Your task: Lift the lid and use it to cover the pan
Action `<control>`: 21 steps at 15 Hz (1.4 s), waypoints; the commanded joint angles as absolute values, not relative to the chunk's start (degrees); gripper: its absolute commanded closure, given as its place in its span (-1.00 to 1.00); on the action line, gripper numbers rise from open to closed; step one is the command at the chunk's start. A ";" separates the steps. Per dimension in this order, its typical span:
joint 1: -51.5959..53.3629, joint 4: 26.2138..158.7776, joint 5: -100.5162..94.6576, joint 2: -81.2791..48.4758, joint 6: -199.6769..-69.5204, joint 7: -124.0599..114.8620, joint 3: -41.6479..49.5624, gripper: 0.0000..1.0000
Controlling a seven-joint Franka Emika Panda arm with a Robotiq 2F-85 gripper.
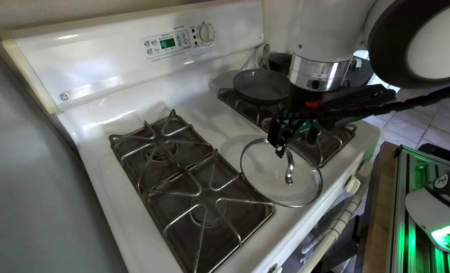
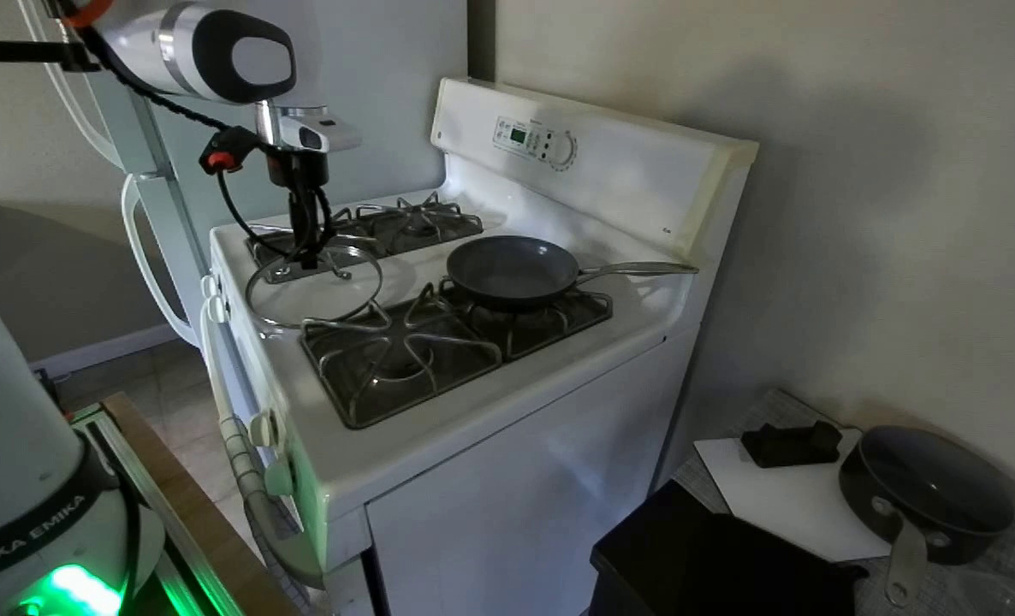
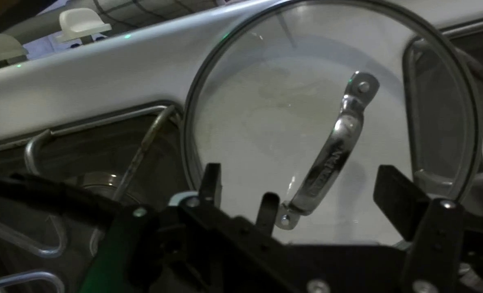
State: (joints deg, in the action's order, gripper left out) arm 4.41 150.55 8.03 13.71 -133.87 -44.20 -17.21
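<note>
The lid (image 1: 263, 170) is round clear glass with a metal rim and an arched metal handle (image 1: 290, 168). It lies on the white stovetop between the two grates, with its edge over one grate; it also shows in an exterior view (image 2: 311, 299) and the wrist view (image 3: 257, 114). The dark grey pan (image 1: 261, 86) sits on a back burner, its long handle (image 2: 636, 269) visible in an exterior view (image 2: 512, 267). My gripper (image 1: 296, 141) is open over the lid. In the wrist view the fingers (image 3: 299, 173) stand apart on either side of the lid's handle. Nothing is between them but the handle; contact is unclear.
Raised metal grates (image 1: 206, 193) flank the lid, and another grate (image 2: 396, 351) lies in front of the pan. The stove's back panel (image 1: 134, 49) rises behind. A dark pot (image 2: 927, 496) and a black box (image 2: 721, 556) stand beside the stove. Knobs (image 1: 352, 184) line the front edge.
</note>
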 commanded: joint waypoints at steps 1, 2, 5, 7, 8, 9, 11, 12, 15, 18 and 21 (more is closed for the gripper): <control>6.04 148.13 8.64 9.30 -135.68 -46.98 -16.44 -0.67; 6.25 147.75 8.76 8.66 -135.83 -47.13 -16.35 -0.69; 6.88 146.66 8.73 6.98 -136.14 -47.89 -16.08 -0.67; 7.15 146.03 8.64 5.96 -136.49 -48.17 -15.85 -0.63; 7.25 145.81 8.56 5.55 -136.63 -48.24 -15.73 -0.62; 7.40 145.65 8.57 5.17 -136.78 -48.26 -15.55 -0.56; 7.63 145.25 8.62 4.56 -136.83 -48.38 -15.23 -0.46; 7.75 145.07 8.68 4.31 -136.79 -48.38 -15.07 -0.38; 8.05 144.81 8.86 3.97 -136.73 -48.63 -14.68 0.01; 8.14 144.79 8.94 3.94 -136.57 -48.72 -14.28 0.30; 8.12 144.88 8.95 4.21 -136.67 -48.81 -13.87 0.53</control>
State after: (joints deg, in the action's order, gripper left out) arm 6.79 145.23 8.03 5.03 -135.29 -47.11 -14.56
